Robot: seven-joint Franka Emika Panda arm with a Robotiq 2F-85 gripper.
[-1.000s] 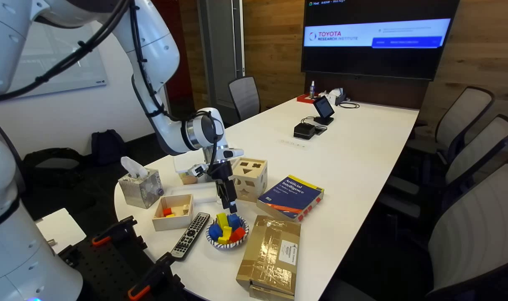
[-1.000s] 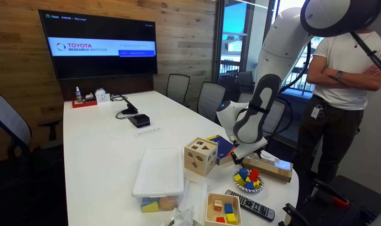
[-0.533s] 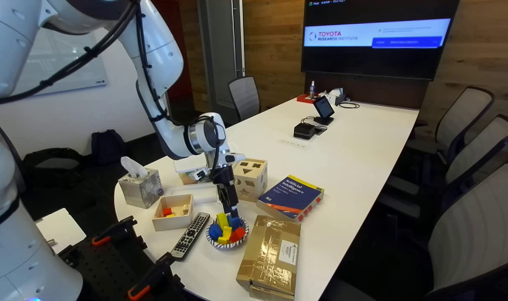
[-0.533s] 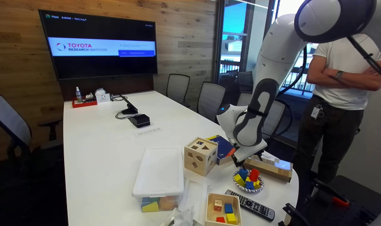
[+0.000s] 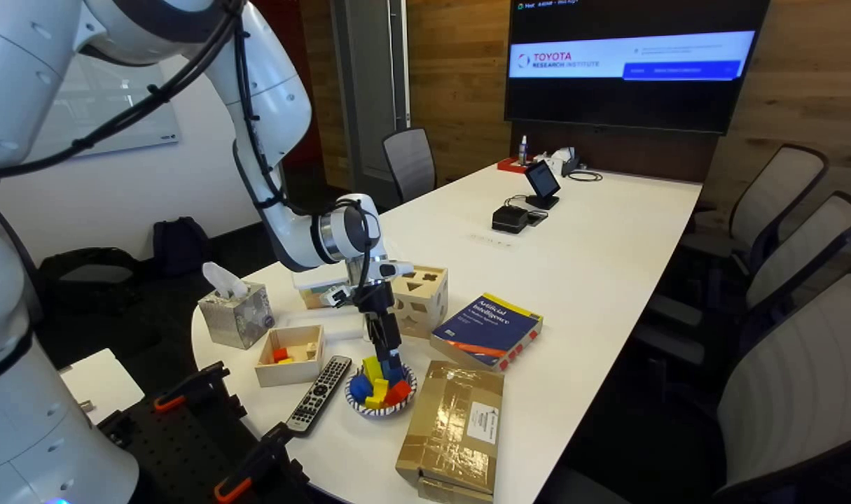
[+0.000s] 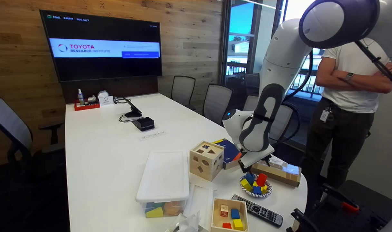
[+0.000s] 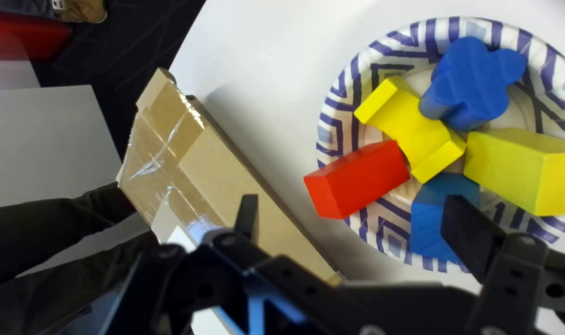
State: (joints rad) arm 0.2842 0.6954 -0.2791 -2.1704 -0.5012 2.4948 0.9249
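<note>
Wrist view: jaws spread wide, nothing gripped.
Gripper point(image 7: 352, 204): lower than a second ago, at the edge of the bowl point(image 7: 329, 125).
Blue block point(image 7: 431, 228): likely within reach now.

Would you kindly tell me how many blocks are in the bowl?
5 in the wrist view: blue flower at the bowl's top, yellow arch centrally, red block left, blue block bottom, yellow block right; others may hide beneath.

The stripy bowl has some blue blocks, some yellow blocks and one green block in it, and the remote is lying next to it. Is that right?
Almost, but green is wrong. The wrist view shows one red block in the stripy bowl, with the blue blocks and yellow blocks. The remote is lying next to the bowl.
</note>
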